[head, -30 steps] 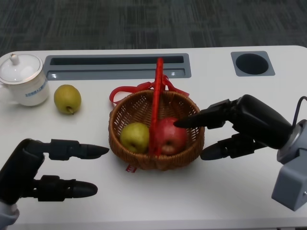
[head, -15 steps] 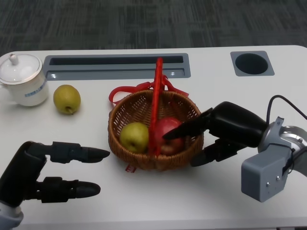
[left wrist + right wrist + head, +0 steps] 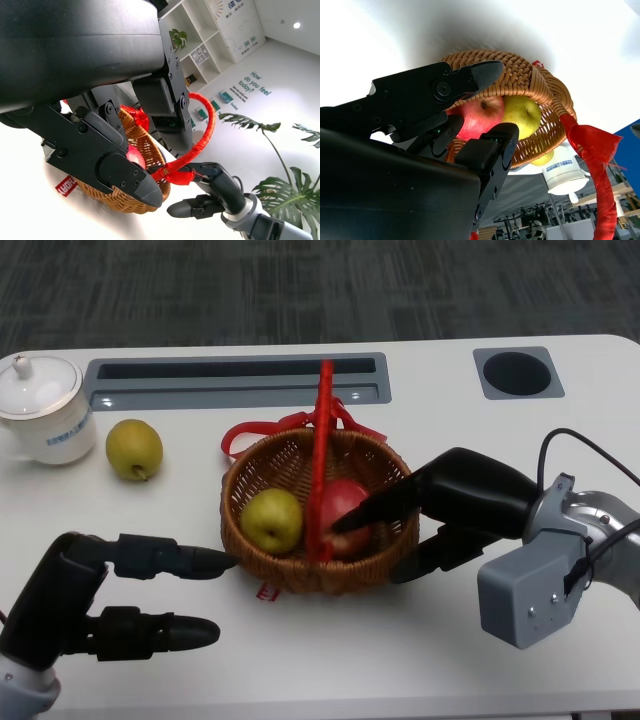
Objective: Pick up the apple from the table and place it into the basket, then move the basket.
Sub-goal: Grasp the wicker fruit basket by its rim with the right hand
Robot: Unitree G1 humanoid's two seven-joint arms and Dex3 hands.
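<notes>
Apple [image 3: 345,517] sits in the basket [image 3: 390,560] beside a yellow-green fruit [image 3: 271,521]. My right hand [image 3: 455,505] has one finger over the rim above the apple, others outside the wall; can't tell if it grips anything. Left hand [image 3: 95,595] open, empty, fingertip near the basket. Risk as I see it: one-sided contact could tip or skid the basket on the desk, or snag the red handle [image 3: 319,465]. Basket's red tag [image 3: 66,187] and mug [image 3: 45,420] print unreadable.

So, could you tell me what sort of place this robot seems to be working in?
Probably an office or showroom. The white table has a built-in cable tray and a round grommet, over grey carpet. The left wrist view shows white display shelves and a potted plant.
</notes>
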